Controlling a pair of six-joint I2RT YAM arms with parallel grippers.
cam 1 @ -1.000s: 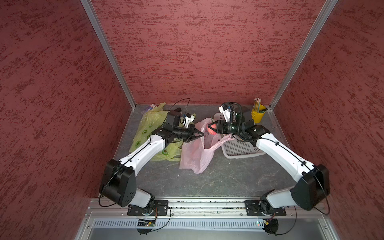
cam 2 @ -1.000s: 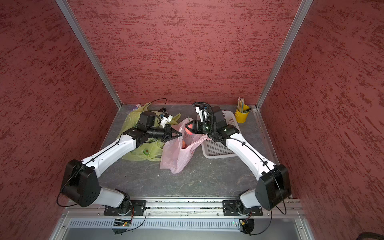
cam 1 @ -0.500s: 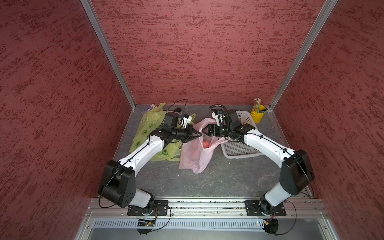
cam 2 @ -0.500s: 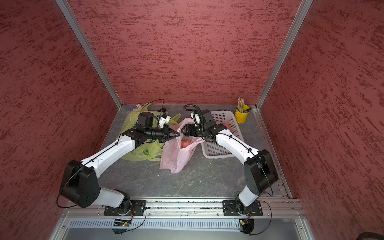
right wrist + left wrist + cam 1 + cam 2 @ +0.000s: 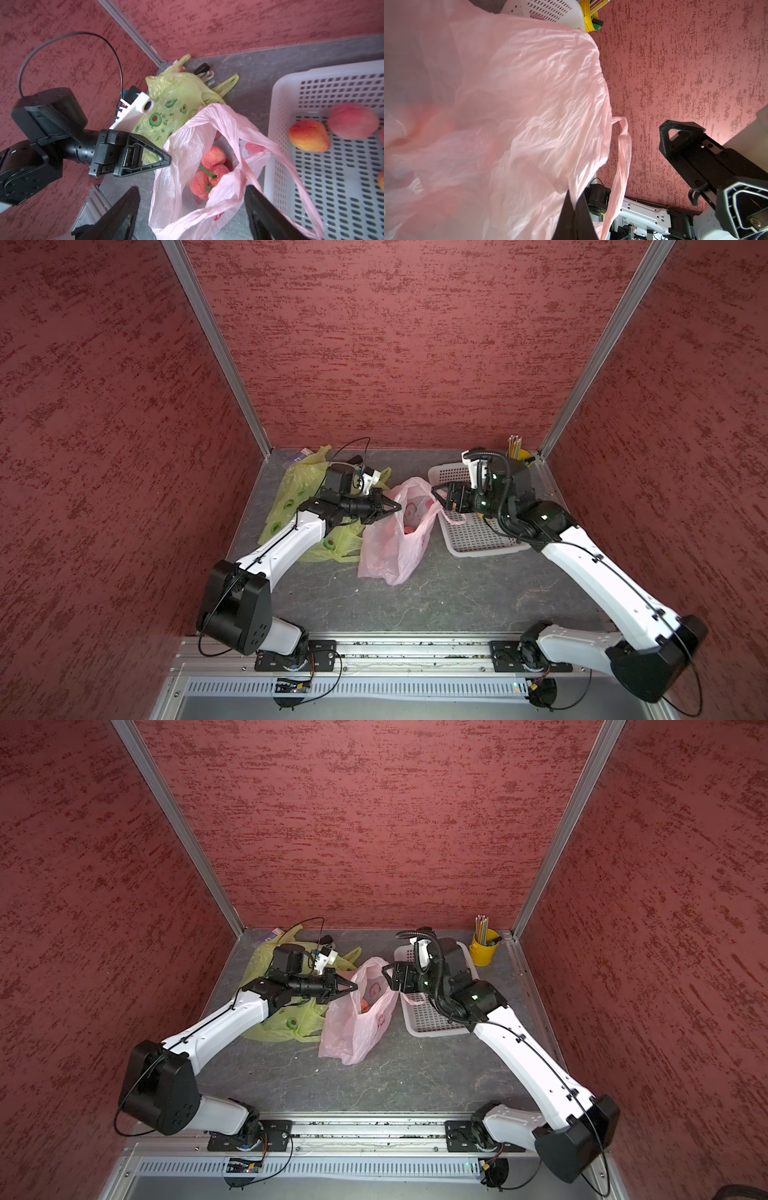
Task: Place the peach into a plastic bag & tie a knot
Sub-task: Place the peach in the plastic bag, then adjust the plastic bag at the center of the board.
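Peaches (image 5: pixel 212 170) are seen in the bag (image 5: pixel 390 547) clamped by the left gripper (image 5: pixel 399 509), right gripper (image 5: pixel 440 498) spread wide beside it; basket (image 5: pixel 291 83) fruit (image 5: pixel 309 136) shown only at right wrist.

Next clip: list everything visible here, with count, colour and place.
pink bag: one, translucent pink, mid-table, mouth open
peaches: about three, pink-red, inside the pink bag
loose peaches: at least two, orange-pink, in the basket
basket: one, white, right of the pink bag
green bags: pile, count unclear, yellow-green, left of the pink bag
cup: one, yellow, far right corner, holding pencils
table: one, grey
left gripper: black, jaws shut on the pink bag's rim
right gripper: black, jaws open at the bag's mouth
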